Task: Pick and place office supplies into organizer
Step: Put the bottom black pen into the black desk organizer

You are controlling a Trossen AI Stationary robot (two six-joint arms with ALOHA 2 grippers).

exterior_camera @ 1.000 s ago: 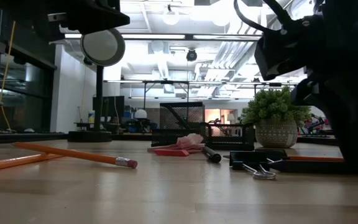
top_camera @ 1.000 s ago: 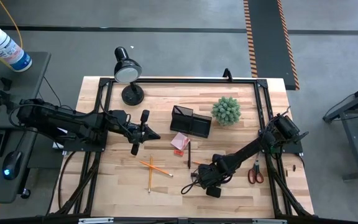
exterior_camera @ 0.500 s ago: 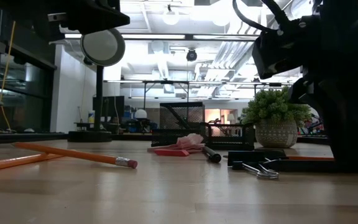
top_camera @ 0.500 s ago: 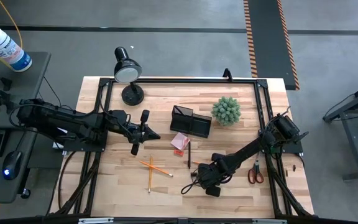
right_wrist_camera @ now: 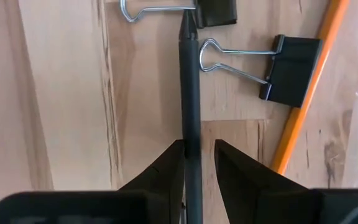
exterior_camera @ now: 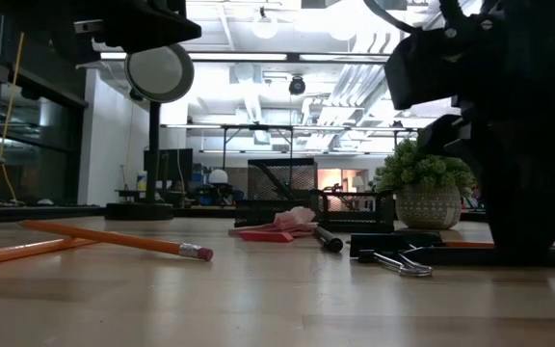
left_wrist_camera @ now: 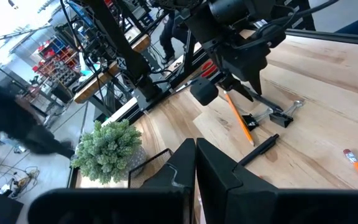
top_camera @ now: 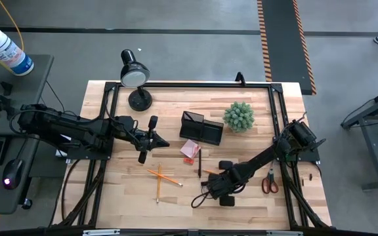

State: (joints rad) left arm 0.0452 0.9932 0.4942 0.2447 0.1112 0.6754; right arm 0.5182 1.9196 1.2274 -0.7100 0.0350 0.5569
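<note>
Near the table's front middle, my right gripper (top_camera: 217,189) points down, part open around a black pen (right_wrist_camera: 190,93). The pen's tip reaches a black binder clip (right_wrist_camera: 215,11); a second clip (right_wrist_camera: 291,68) and an orange pencil (right_wrist_camera: 303,93) lie beside it. My left gripper (top_camera: 147,140) hangs shut and empty above the table's left half. A second pen (top_camera: 199,162) and a pink sticky-note pad (top_camera: 189,149) lie in front of the black organizer (top_camera: 202,128). Two crossed pencils (top_camera: 162,177) lie at the front left, and red-handled scissors (top_camera: 270,182) at the right. My right gripper has the pen's barrel (right_wrist_camera: 191,134) between its two fingers, some way back from the tip. The fingers come from above, pointing down, one on each side of the barrel. The pen lies level at the tabletop (exterior_camera: 393,243), its tip against a binder clip.
A green spiky plant ball (top_camera: 239,117) stands right of the organizer, and a black desk lamp (top_camera: 134,75) at the far left corner. A black frame (top_camera: 277,124) runs round the table. Bare wood lies between the crossed pencils and the front edge.
My right gripper has rolled about its downward line without leaving its place. The pen between its fingers has swung a little along the table with it.
</note>
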